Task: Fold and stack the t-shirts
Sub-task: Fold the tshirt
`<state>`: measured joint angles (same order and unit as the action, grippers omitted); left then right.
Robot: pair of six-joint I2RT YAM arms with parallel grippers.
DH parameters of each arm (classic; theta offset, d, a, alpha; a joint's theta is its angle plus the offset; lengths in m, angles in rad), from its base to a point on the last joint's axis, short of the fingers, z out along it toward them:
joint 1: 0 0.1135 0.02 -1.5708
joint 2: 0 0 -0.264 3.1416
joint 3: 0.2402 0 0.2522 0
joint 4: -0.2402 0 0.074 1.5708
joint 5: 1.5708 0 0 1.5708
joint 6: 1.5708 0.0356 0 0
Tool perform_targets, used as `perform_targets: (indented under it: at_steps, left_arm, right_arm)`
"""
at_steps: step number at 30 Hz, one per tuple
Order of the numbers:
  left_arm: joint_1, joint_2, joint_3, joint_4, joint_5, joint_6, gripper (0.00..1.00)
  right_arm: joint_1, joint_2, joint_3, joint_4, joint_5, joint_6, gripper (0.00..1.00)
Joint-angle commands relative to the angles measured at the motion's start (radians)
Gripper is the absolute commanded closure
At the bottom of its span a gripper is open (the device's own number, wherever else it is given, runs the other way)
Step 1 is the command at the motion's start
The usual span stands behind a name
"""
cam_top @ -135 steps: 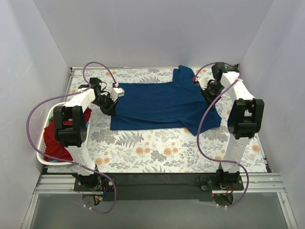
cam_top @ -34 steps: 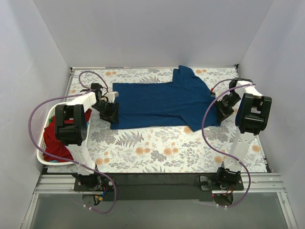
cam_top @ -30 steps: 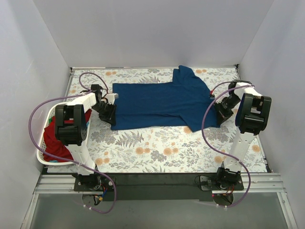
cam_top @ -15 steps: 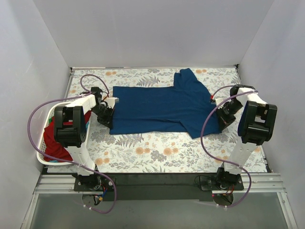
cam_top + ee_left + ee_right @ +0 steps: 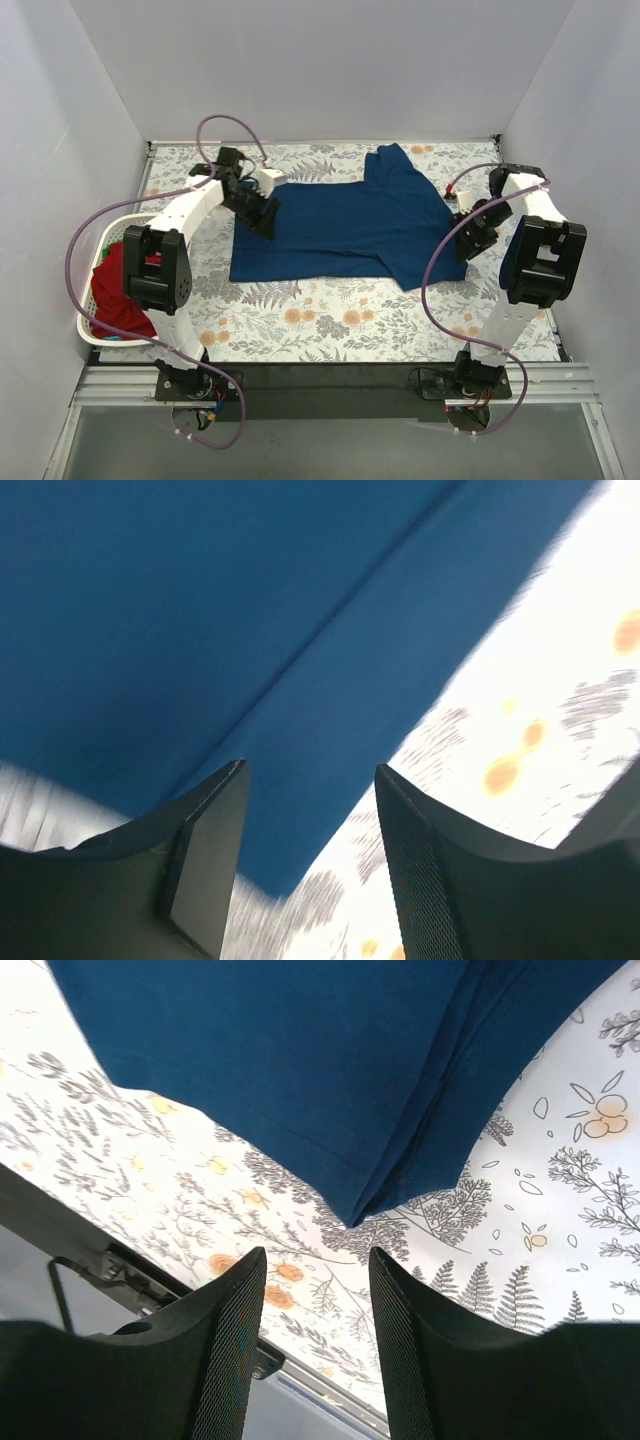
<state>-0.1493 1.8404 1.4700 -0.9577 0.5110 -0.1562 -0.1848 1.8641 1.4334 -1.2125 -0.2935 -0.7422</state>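
**Robot's left claw [image 5: 264, 211] lifts away over left part of navy shirt [image 5: 345, 225]**

Lifted in the last half second from the shirt's left edge, the left claw now hangs over its left part. Its jaws stand well apart with nothing between them. The left wrist view [image 5: 310, 770], blurred by motion, shows blue cloth, a crease, the shirt's edge and the floral cover beyond it. The right claw [image 5: 472, 236] has shifted too. It sits at the right end of the shirt, jaws likewise wide and empty, and its wrist view [image 5: 316, 1255] shows the pointed tip of the near sleeve just below.

The navy shirt lies spread sideways across the far middle of the floral table cover [image 5: 330, 310]. Its hem is to the left, one sleeve points far and the other near-right. No print shows on the upper face. A red shirt [image 5: 115, 295] sits heaped in the laundry basket [image 5: 86, 336] at the near-left corner, well apart from the work.

Folding has apparently not begun, and the claws have just let go of the shirt after an earlier grip. For a good next grip, each claw would drop straight down onto the cloth's edge and close on the shirt alone. The patterned cover lies directly beneath and could be caught up with it. Both ends are best lifted together and kept taut, so the body carries over evenly. The loose near sleeve may trail or bunch unless it is tucked in first.
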Motion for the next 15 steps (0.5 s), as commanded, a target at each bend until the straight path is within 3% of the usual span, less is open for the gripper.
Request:
perform_targets:
  at_steps: [1, 5, 10, 15]
  left_arm:
    - [-0.172, -0.024, 0.044, 0.068, 0.19, 0.003, 0.47]
    - [-0.335, 0.012, 0.009, 0.268, 0.244, -0.084, 0.45]
    - [-0.551, 0.069, -0.036, 0.583, 0.205, -0.164, 0.45]
    - [-0.677, 0.144, -0.074, 0.856, 0.166, -0.184, 0.45]
  right_arm:
    - [-0.004, -0.039, 0.064, -0.087, -0.084, 0.021, 0.47]
    - [-0.005, 0.018, 0.085, -0.082, -0.121, 0.092, 0.45]
    - [-0.012, 0.104, 0.143, -0.065, -0.115, 0.179, 0.46]
    - [-0.018, 0.13, 0.145, -0.065, -0.113, 0.219, 0.51]
